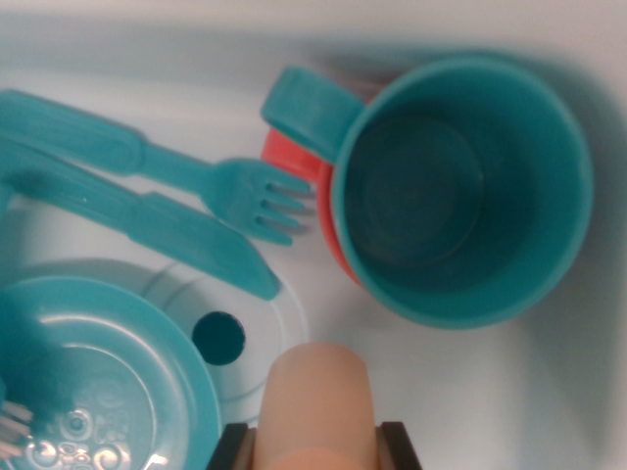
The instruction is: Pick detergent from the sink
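Where the hand (315, 452) pinches a peach bottle (316, 406): cup (460, 186) ahead-right, fork (147, 157) and knife (127, 211) ahead-left, plate (98, 382) left, in sink (470, 392).

**Count of things in the sink**

1 teal cup (460, 186) with 1 handle, and 1 red piece (294, 157) showing behind it, kind unclear. 1 teal fork (147, 162), 1 teal knife (147, 220), 1 teal plate (98, 382). 1 peach-coloured bottle (316, 401) at the bottom edge. 1 drain hole (218, 338) in the white sink (460, 392).
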Tool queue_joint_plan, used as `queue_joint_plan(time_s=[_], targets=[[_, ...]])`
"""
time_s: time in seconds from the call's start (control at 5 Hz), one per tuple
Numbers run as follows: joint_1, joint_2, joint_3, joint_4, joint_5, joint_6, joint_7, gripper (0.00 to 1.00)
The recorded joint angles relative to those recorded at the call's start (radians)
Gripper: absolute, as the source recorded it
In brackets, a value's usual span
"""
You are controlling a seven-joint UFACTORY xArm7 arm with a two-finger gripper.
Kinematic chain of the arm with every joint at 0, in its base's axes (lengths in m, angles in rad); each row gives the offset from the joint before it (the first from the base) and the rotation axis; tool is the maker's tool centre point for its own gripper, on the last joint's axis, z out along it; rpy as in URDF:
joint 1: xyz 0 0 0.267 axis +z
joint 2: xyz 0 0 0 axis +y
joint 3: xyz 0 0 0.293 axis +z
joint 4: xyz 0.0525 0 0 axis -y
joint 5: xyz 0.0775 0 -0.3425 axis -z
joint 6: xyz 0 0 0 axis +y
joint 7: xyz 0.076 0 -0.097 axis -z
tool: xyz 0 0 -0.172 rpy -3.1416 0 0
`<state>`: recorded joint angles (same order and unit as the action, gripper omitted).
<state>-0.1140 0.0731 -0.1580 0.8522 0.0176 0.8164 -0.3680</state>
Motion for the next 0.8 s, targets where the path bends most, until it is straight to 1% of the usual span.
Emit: queue_joint_plan(time_s=[0.2, 0.4, 0.6, 0.8], targets=[[0.0003, -0.006, 0.0, 0.02, -0.0011, 0.026, 0.001, 1.0], [0.0003, -0.006, 0.0, 0.02, -0.0011, 0.026, 0.001, 1.0], [0.0006, -0.013, 0.0, 0.044, -0.0024, 0.057, 0.002, 1.0], [0.0006, -0.013, 0.0, 0.044, -0.0024, 0.057, 0.002, 1.0]])
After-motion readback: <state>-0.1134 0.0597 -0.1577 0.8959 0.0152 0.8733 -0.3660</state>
